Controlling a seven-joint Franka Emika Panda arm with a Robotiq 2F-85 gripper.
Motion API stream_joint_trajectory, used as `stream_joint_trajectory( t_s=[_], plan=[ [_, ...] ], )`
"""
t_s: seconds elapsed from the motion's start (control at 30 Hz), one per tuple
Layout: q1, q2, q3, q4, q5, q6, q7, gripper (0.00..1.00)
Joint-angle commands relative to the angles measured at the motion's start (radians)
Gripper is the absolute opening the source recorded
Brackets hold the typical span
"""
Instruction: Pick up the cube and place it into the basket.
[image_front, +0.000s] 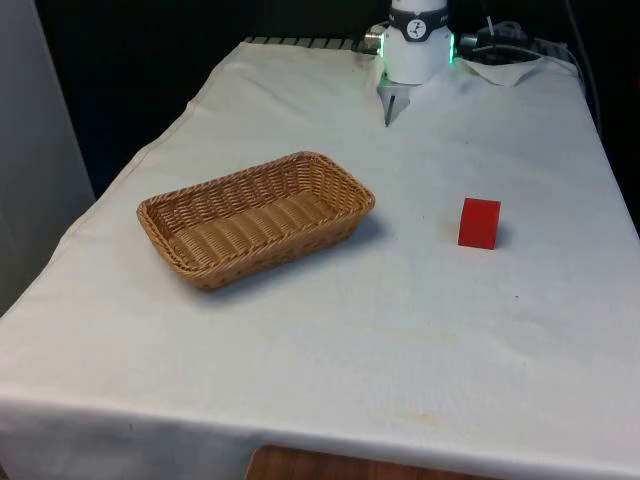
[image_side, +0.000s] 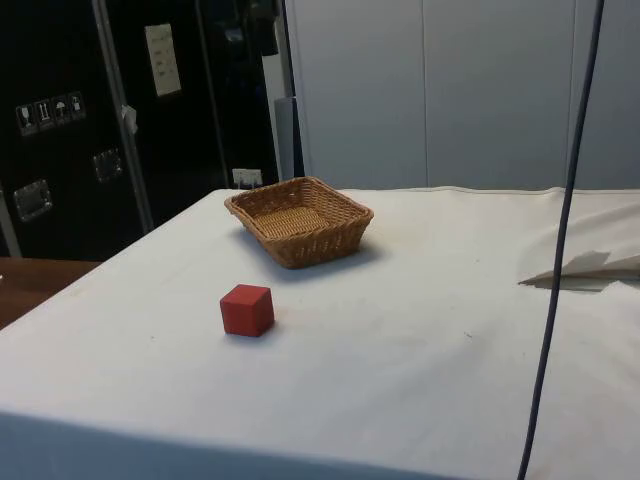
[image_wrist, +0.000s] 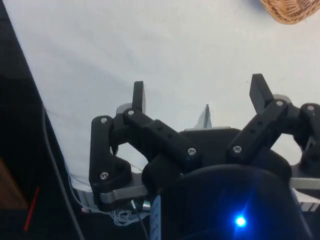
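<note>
A red cube (image_front: 479, 222) rests on the white cloth toward the front view's right; in the side view the cube (image_side: 246, 309) lies near the table's front edge. The woven wicker basket (image_front: 256, 217) sits toward the front view's left with nothing in it, and the side view shows the basket (image_side: 299, 219) farther back. My gripper (image_wrist: 199, 95) is open, high over the table's far end, its two black fingers (image_wrist: 138, 96) spread wide with only cloth between them. A corner of the basket (image_wrist: 291, 9) shows in the wrist view. The gripper is far from the cube.
The robot's white base (image_front: 417, 42) stands at the table's far end, where the cloth (image_front: 400, 100) is folded up. A dark cable (image_side: 560, 240) hangs down across the side view's right. A dark cabinet (image_side: 90, 110) stands beyond the table's edge.
</note>
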Motion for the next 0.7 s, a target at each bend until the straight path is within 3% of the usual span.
stream_joint_trajectory(
  t_s=[0.0, 0.33, 0.63, 0.67],
  plan=[
    [0.004, -0.007, 0.006, -0.006, -0.004, 0.002, 0.013, 1.0],
    [0.001, -0.006, 0.041, -0.005, 0.0, 0.0, 0.034, 1.0],
    [0.006, -0.016, 0.08, -0.015, -0.002, 0.008, 0.075, 1.0],
    [0.002, -0.008, 0.08, -0.006, 0.0, 0.0, 0.066, 1.0]
  ],
)
